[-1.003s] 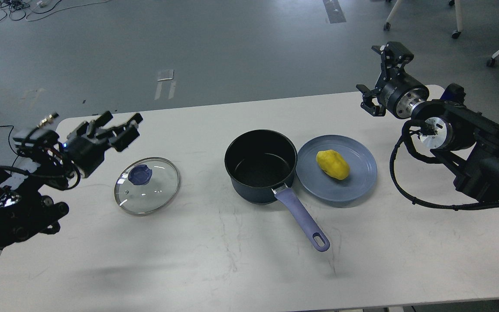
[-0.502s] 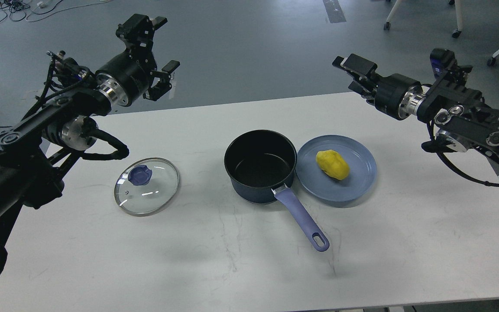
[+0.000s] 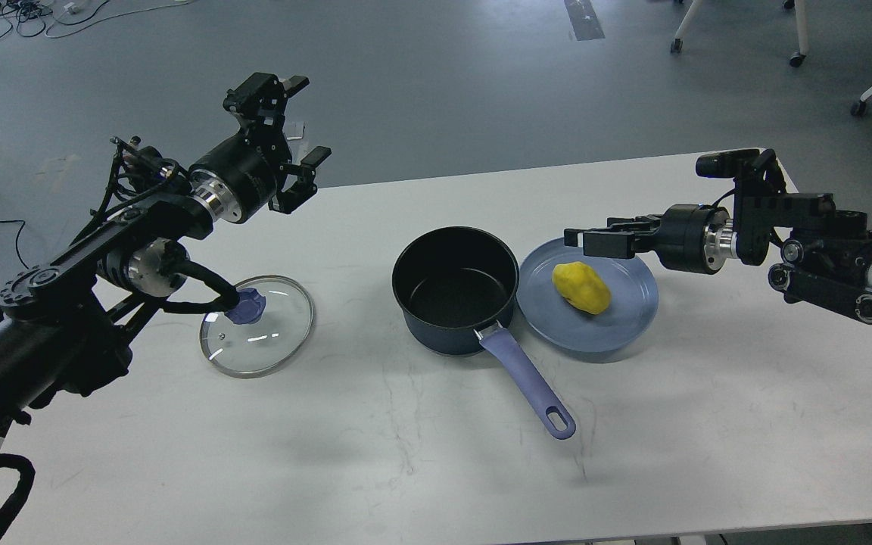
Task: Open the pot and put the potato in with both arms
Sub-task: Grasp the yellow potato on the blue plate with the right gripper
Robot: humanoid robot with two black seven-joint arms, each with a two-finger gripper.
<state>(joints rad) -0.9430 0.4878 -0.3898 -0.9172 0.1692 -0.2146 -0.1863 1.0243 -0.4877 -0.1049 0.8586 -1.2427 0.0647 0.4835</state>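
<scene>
- Grey floor is showing beyond the white bench, where the open pot is sitting with its glass lid lying flat, well apart to its left.
- Half a second ago the right gripper was held high; now it is reaching in low over the plate, near the potato, which is lying untouched on it.
- Its fingers are appearing narrow and empty, though seen edge-on.
- The left gripper is hanging raised behind the lid, fingers spread wide, empty.
- Opening looks finished; grasping the potato is seemingly coming next.
</scene>
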